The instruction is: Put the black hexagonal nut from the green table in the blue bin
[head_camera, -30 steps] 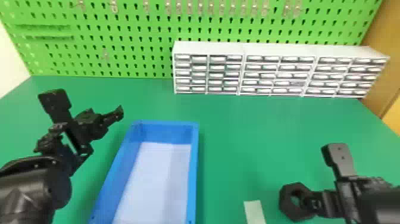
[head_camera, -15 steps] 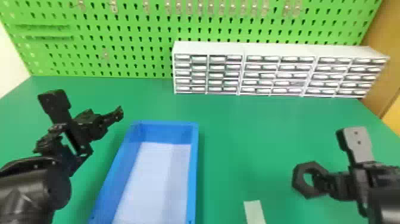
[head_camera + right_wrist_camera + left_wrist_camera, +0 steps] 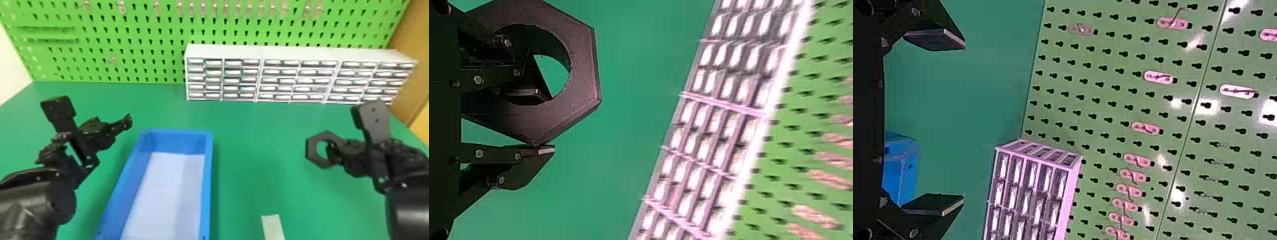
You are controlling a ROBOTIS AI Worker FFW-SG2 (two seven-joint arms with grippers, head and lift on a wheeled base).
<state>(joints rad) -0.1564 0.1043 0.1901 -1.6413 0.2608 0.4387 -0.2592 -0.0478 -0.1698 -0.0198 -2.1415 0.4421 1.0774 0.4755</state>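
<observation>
On the right in the head view, my right gripper (image 3: 334,153) is shut on the black hexagonal nut (image 3: 311,149) and holds it above the green table (image 3: 255,140). The right wrist view has one finger of my right gripper (image 3: 540,122) through the hole of the nut (image 3: 585,75) and the other against its outer side. The blue bin (image 3: 206,191) stands left of the nut, a stretch of table between them. My left gripper (image 3: 124,123) waits near the bin's far left corner; in the left wrist view the left gripper (image 3: 962,122) is open, nothing between its fingertips.
A white drawer cabinet (image 3: 223,51) stands along the table's back edge, before a green pegboard (image 3: 143,41). A pale strip (image 3: 273,226) lies on the table to the right of the bin, near the front.
The right gripper has risen from low over the table with the nut in its hold, moving toward the back in the head view. The left arm has kept still.
</observation>
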